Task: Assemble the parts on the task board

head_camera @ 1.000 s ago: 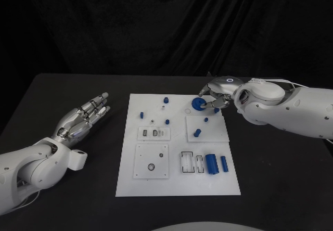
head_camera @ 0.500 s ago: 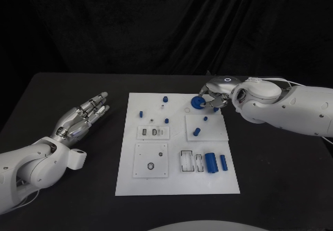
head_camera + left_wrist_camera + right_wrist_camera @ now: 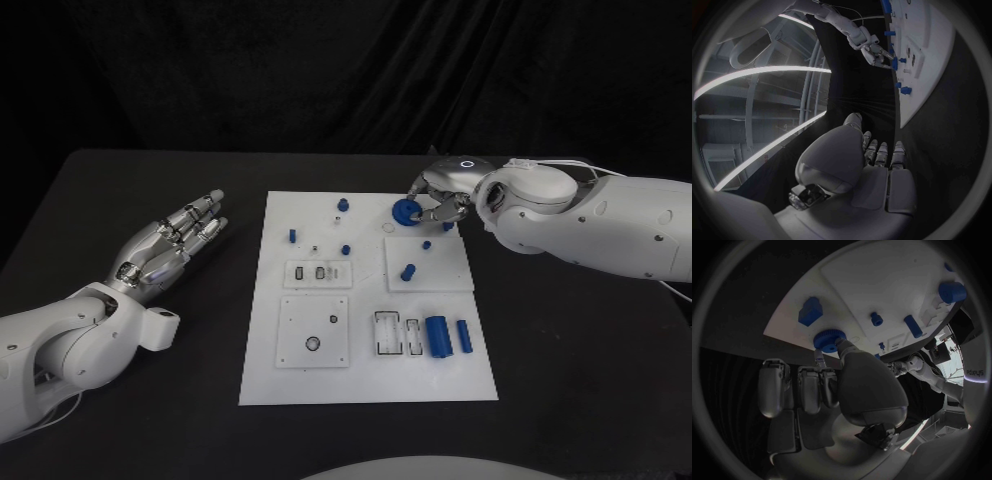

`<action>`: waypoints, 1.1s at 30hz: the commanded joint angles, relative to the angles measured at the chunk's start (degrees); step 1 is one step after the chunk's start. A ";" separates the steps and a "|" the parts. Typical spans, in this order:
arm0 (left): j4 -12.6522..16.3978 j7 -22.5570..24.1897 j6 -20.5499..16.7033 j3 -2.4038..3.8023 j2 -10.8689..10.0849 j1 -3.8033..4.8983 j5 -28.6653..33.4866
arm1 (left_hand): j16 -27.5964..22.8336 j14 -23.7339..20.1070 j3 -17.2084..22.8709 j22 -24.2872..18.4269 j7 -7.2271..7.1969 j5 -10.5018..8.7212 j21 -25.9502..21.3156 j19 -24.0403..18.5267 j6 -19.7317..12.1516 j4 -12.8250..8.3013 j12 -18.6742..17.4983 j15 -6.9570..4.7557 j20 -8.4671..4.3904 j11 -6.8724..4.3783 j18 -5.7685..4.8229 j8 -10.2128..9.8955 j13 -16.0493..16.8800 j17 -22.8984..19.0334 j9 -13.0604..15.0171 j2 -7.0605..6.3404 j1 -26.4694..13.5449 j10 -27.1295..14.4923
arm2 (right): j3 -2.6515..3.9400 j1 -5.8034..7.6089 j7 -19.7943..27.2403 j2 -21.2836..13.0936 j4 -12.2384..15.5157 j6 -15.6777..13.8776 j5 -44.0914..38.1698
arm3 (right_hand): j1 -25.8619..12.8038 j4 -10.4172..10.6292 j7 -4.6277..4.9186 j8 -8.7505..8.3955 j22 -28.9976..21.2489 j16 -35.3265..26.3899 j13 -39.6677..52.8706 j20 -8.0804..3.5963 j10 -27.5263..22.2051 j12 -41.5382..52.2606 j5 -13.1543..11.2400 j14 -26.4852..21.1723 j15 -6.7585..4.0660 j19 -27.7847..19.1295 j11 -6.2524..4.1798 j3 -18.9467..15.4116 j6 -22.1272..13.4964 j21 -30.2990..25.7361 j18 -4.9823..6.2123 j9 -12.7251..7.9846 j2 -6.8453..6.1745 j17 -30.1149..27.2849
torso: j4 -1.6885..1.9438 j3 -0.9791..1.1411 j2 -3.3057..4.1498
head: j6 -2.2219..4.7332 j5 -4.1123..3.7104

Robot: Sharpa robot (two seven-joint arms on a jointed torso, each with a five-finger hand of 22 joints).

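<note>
The right hand [image 3: 440, 200] is grasping a round blue part [image 3: 408, 211] over the far edge of the task board [image 3: 368, 385], near its far right corner. The left hand [image 3: 170, 246] is held open above the table [image 3: 577, 350] beside the board's left edge.

Bare table [image 3: 144, 190] around peg-studded task board [image 3: 368, 385]
</note>
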 commanded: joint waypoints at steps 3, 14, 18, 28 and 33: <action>0.03 10.14 0.84 0.04 0.07 0.09 -0.05 | -0.21 -0.02 0.36 -0.07 0.60 0.22 -0.20 -0.04 -0.02 -0.01 -0.28 0.51 0.51 0.31 -0.26 0.05 -0.09 -0.05 0.04 0.06 0.59 -0.13 | -0.31 -0.62 -0.39 -0.01 -0.06 0.02 -0.12 | 0.50 -0.92 -0.82 1.73 7.54 -0.23 15.10 -0.71 6.05 0.15 3.86 5.81 -0.72 -0.01 -0.87 0.56 2.68 -0.42 -0.28 2.38 0.03 14.30 | 0.01 0.03 -0.01 | -0.10 -0.02; -0.03 9.95 0.93 0.04 -0.01 0.09 -0.05 | -0.21 -0.02 0.77 -0.07 0.92 0.23 -0.20 -0.04 -0.06 -0.08 -0.30 0.68 0.73 0.45 0.03 0.05 -0.08 -0.05 0.04 0.06 0.65 -0.11 | -0.29 -0.62 0.19 -1.02 1.27 -4.20 -0.42 | 0.13 -1.72 -2.34 4.22 8.21 0.04 15.10 -1.72 6.05 0.15 9.46 5.94 -1.87 0.51 -2.14 1.83 5.76 0.02 -0.46 5.77 -0.16 14.66 | 0.02 0.00 0.03 | -0.17 0.18; 0.01 9.86 0.92 0.04 -0.11 0.09 -0.05 | -0.21 -0.02 0.98 -0.07 0.99 0.23 -0.20 -0.04 -0.07 -0.08 -0.30 0.72 0.82 0.50 0.11 0.06 -0.08 -0.05 0.05 0.00 0.62 -0.08 | -0.27 -0.46 -0.02 -1.59 2.38 -4.86 -0.70 | -0.01 -1.68 -2.42 4.35 8.28 0.03 15.10 -1.78 6.05 0.15 9.66 5.94 -1.93 0.57 -2.20 1.88 5.91 0.09 -0.49 5.99 -0.16 14.65 | 0.03 0.02 0.04 | -0.13 0.25; 0.09 9.62 0.95 0.04 -0.38 0.09 -0.05 | -0.21 -0.02 1.02 -0.07 1.03 0.20 -0.20 -0.04 0.15 -0.08 -0.27 0.74 0.85 0.58 0.13 0.10 -0.06 -0.05 0.08 -0.06 0.59 -0.02 | -0.26 1.43 -0.92 -2.26 5.54 -4.61 -0.89 | -0.54 -1.43 -2.38 4.42 8.49 0.08 15.10 -1.88 6.05 0.15 9.86 5.96 -2.00 0.75 -2.23 1.88 5.94 0.31 -0.56 6.32 -0.25 14.72 | 0.00 0.00 0.03 | -0.10 0.46; 0.04 9.52 1.01 0.04 -0.32 0.09 -0.05 | -0.21 -0.02 1.04 -0.07 1.08 0.18 -0.20 -0.04 0.18 -0.07 -0.26 0.74 0.88 0.68 0.14 0.11 -0.06 -0.05 0.08 -0.11 0.57 0.00 | -0.25 2.09 -0.95 -1.81 6.41 -4.44 -0.90 | -0.78 -1.30 -2.37 4.33 8.57 0.16 15.10 -1.90 6.05 0.15 9.77 5.99 -2.01 0.82 -2.23 1.89 5.78 0.39 -0.59 6.41 -0.27 14.80 | 0.01 -0.03 0.01 | -0.13 0.44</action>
